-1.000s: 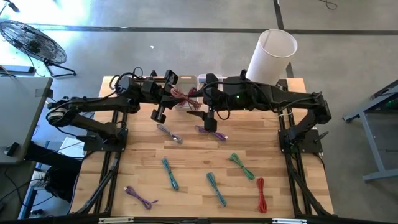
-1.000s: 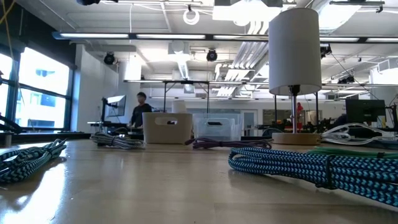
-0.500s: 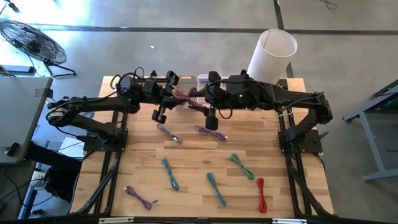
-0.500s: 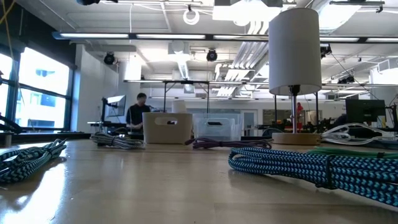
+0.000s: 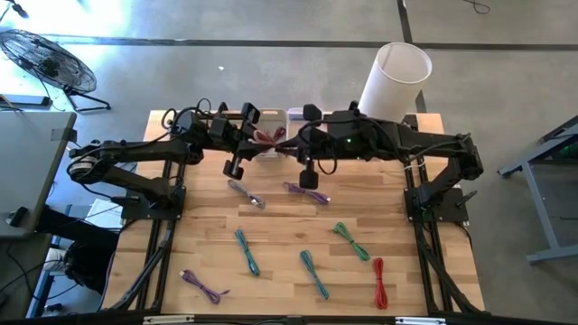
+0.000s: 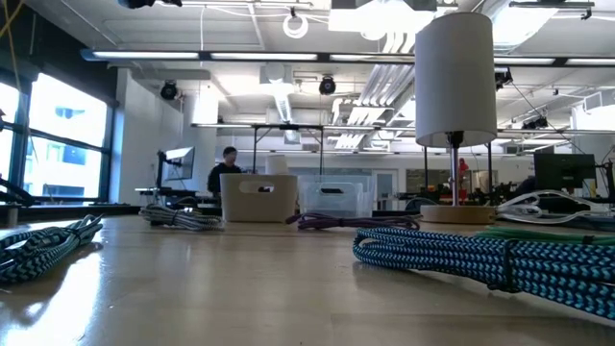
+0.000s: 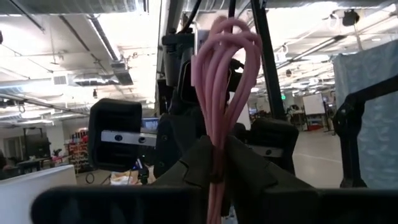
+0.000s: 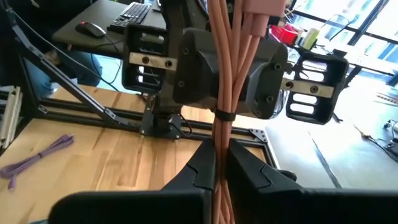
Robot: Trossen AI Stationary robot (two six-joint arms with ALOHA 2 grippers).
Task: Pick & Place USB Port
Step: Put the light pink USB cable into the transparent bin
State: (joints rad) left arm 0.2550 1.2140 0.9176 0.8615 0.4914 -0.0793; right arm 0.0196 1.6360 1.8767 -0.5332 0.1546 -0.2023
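Note:
A pink USB cable bundle (image 5: 268,137) hangs in the air over the table's far middle, between my two grippers. My left gripper (image 5: 257,138) reaches it from the table's left and my right gripper (image 5: 283,143) from the right, and the right one is shut on it while the left one is opening. In the left wrist view the bundle's looped end (image 7: 224,43) rises past my left gripper (image 7: 216,169). In the right wrist view the strands and their plugs (image 8: 264,7) run up from my right gripper (image 8: 221,158). My left gripper has the bundle's strands (image 7: 215,152) between its two fingers, which come from the table's left, slant upward and lie across the bundle. The bundle is clear of the table. My right gripper pinches the strands just below a dark tie (image 8: 219,134) between its two fingers. It comes about level from the table's right, fingers across the bundle, which stands upright in the hold.
Several coiled cables lie on the wooden table: grey (image 5: 246,193), purple (image 5: 307,193), teal (image 5: 247,251), green (image 5: 350,240), red (image 5: 379,282). A white cylinder (image 5: 395,79) stands at the far right. White bins (image 5: 271,116) sit at the far edge.
My right gripper has shut on the pink bundle, which my left gripper is now letting go. Neither arm has travelled.

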